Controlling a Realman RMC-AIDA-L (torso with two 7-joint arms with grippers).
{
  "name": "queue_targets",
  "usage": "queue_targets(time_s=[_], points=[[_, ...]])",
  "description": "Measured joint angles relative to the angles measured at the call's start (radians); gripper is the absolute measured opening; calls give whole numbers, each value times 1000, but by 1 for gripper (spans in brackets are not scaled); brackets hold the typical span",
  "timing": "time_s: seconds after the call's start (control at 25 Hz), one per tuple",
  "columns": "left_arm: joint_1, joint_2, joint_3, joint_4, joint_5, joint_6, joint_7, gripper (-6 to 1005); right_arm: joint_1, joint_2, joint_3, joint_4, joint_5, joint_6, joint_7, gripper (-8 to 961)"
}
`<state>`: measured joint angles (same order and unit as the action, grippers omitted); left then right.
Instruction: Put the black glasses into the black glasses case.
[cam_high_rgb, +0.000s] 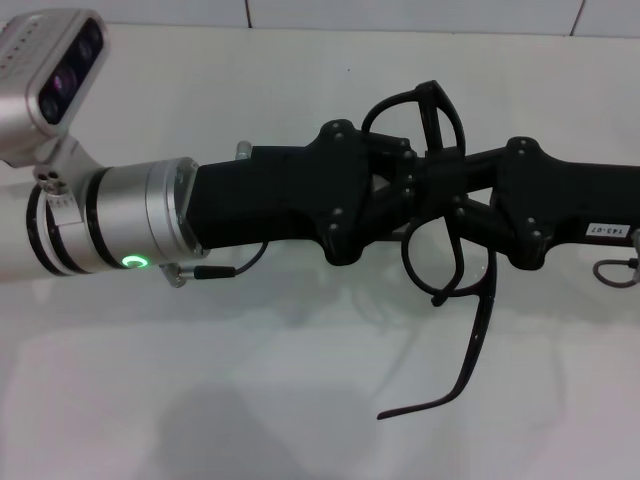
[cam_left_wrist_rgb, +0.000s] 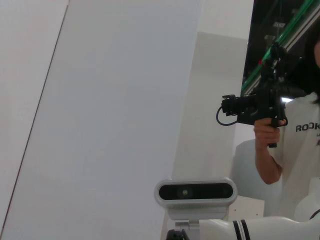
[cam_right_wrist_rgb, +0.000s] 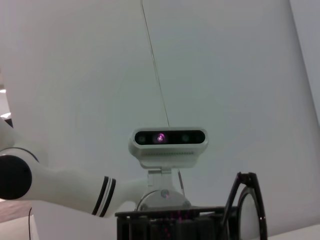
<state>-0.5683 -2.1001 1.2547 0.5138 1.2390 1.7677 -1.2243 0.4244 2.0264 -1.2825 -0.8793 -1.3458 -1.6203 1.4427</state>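
Observation:
In the head view both grippers meet at mid-height above the white table (cam_high_rgb: 250, 380). My left gripper (cam_high_rgb: 408, 178) comes in from the left and my right gripper (cam_high_rgb: 445, 188) from the right. Both are shut on the middle of the black glasses (cam_high_rgb: 478, 335). The glasses hang upright between them, one lens above the fingers and one below. One temple arm is unfolded and dangles toward the table. A lens rim of the glasses also shows in the right wrist view (cam_right_wrist_rgb: 248, 175). The black glasses case is mostly hidden beneath my left gripper.
The left arm's silver wrist with its green light (cam_high_rgb: 134, 262) and wrist camera (cam_high_rgb: 60, 70) fill the left of the head view. A person (cam_left_wrist_rgb: 280, 145) holding a camera stands beyond the table in the left wrist view. The table's far edge meets a tiled wall (cam_high_rgb: 400, 12).

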Motion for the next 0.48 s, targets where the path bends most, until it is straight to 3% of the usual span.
queue_targets(time_s=[0.2,0.48], points=[[3,1,-1,3,0,30,0,56,-7,-1,8,15,11,6,-9,116],[23,17,-13,12,-72,184,8,55,-33,-5,52,65,78,-17,-56,116]])
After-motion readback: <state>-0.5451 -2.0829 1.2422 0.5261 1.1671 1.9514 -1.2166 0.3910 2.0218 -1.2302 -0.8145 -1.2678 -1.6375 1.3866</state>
